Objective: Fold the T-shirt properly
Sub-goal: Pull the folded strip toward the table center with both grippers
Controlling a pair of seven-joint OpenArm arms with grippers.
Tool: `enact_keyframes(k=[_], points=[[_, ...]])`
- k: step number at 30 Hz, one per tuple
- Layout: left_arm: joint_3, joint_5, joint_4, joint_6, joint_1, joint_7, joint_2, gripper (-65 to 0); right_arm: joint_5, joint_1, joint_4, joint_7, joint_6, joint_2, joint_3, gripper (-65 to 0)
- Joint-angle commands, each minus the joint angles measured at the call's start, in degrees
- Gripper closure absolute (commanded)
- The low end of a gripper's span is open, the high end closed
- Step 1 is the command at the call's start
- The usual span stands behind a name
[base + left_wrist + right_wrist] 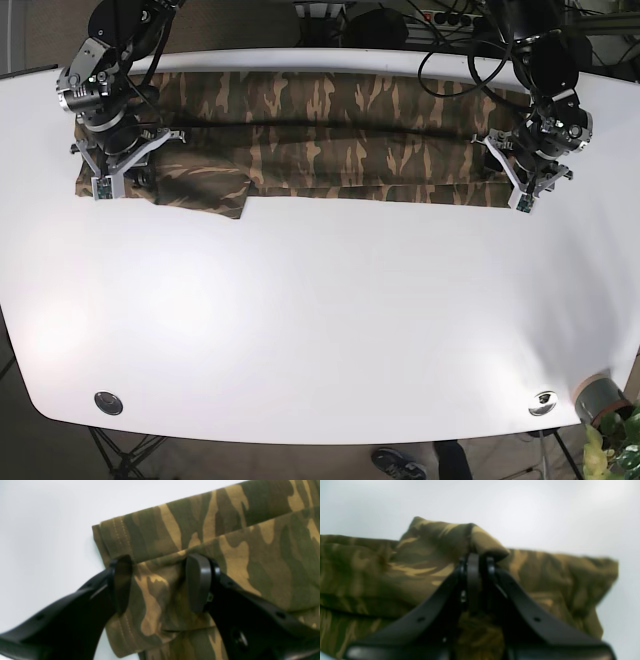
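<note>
1. Since the shirt lies as a long, narrow band across the far side of the tabletop, its long axis runs from one of my hands to the other, and that line is what the next fold turns on.
2. My left hand sits at one end of the band, over the hem corner. Its fingers are part open and straddle the cloth, pressing on it or just above it; I cannot tell which. Nothing is pinched.
3. My right hand is at the opposite end, closed tight on a raised ridge of fabric that peaks above the fingertips. That wrist view is blurred, so I cannot say how many layers are caught.
4. In the base view, a flap of cloth juts toward the near edge beside my right hand, so that end looks less tidy.
5. I judge each end is served by its own hand. To halve the length, one end must travel along the band toward the other, and my left needs a grip first.
</note>
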Motion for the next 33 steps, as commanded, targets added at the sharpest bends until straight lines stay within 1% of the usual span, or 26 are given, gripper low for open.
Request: enact_keyframes(k=[1,3,5,9,11,15,16,18,20,23,24,26,33], points=[[0.13,1.77,0.04,-0.06,0.09,1.84,-0.46,-31.8,0.7,-0.54,1.43,-0.62,0.6,0.15,2.6,-2.2],[0.13,1.77,0.04,-0.06,0.09,1.84,-0.46,-31.8,0.88,-1.51,1.43,-1.06,0.6,-0.03,4.98,-2.2],[0.13,1.77,0.04,-0.06,0.09,1.84,-0.46,-31.8,2.29,-2.65,1.43,-1.06,0.6,-0.03,6.47,-2.2],[0.13,1.77,0.04,-0.06,0.09,1.84,-1.34,-31.8,8.62,-6.26,1.43,-1.06,0.6,0.5,8.76,-2.5],[0.13,1.69,0.04,-0.06,0.18,1.84,-1.6,-31.8,10.81,-7.75,1.43,-1.06,0.16,0.59,9.11,-2.7],[0.13,1.69,0.04,-0.06,0.09,1.84,-1.6,-31.8,11.43,-9.6,1.43,-1.06,0.07,0.5,9.37,-3.6],[0.13,1.69,0.04,-0.06,0.09,1.84,-1.6,-31.8,11.43,-9.95,1.43,-1.06,0.07,0.5,9.37,-5.9],[0.13,1.69,0.04,-0.06,0.09,1.84,-1.6,-31.8,11.43,-10.74,1.35,-1.06,-0.02,0.41,9.37,-13.3],[0.13,1.77,0.04,-0.06,0.0,1.84,-1.6,-31.8,11.43,-11.36,1.43,-0.97,-0.02,0.15,9.37,-23.3],[0.13,1.77,0.04,-0.06,0.0,1.93,-1.6,-31.8,11.43,-11.36,1.52,-0.8,-0.02,0.15,9.64,-32.7],[0.13,1.77,0.13,-0.06,0.0,1.93,-1.51,-31.8,11.43,-11.36,1.52,-0.8,-0.02,0.15,10.16,-34.7],[0.13,1.77,0.3,-0.06,0.0,1.93,-1.51,-31.8,11.43,-11.0,1.52,-0.8,-0.02,0.15,10.78,-36.9],[0.13,1.6,0.65,-0.06,-0.43,1.84,-1.51,-31.8,11.61,-7.75,1.52,-0.8,0.51,0.59,10.16,-37.7]])
